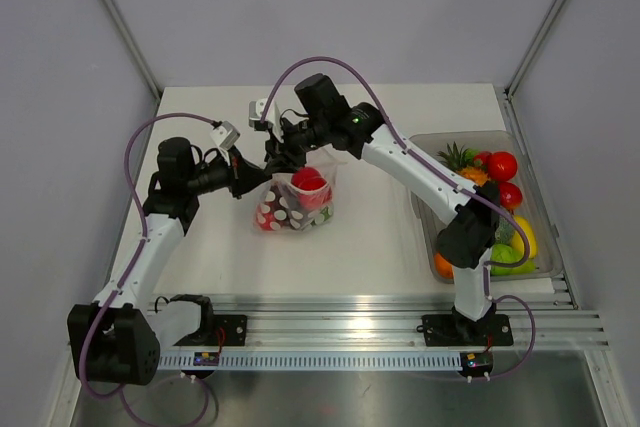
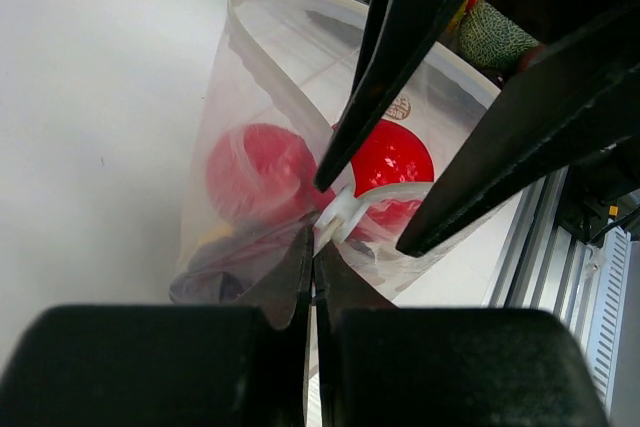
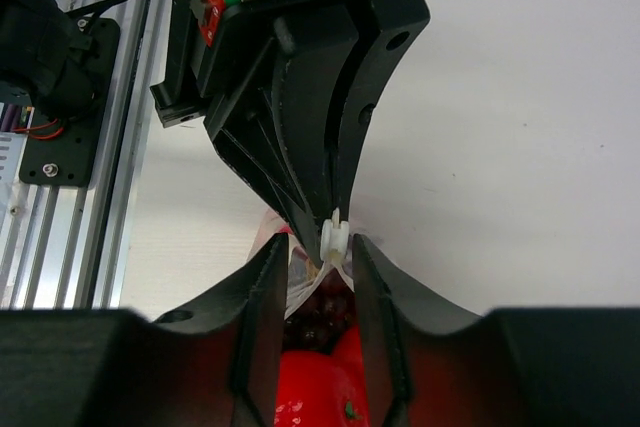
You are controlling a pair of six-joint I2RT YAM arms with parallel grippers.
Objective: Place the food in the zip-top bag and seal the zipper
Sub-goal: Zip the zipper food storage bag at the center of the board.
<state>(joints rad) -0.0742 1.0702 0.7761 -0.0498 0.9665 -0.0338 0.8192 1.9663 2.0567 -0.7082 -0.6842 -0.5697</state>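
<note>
The dotted zip-top bag (image 1: 298,205) stands mid-table with its mouth up. Inside it are red round food (image 1: 308,182), showing as two balls in the left wrist view (image 2: 258,172) (image 2: 392,162), and a dark grape bunch (image 3: 320,317). My left gripper (image 1: 262,175) (image 2: 314,247) is shut on the bag's mouth edge, right beside the white zipper slider (image 2: 340,215). My right gripper (image 1: 283,152) (image 3: 319,242) is open. Its fingers straddle the slider (image 3: 334,237) with a small gap on each side.
A rigid clear tray (image 1: 425,209) at the right holds more toy food: a red ball (image 1: 502,165), a pineapple (image 1: 455,157), a yellow piece (image 1: 522,237) and a green one (image 1: 505,255). An aluminium rail (image 1: 380,307) runs along the near edge.
</note>
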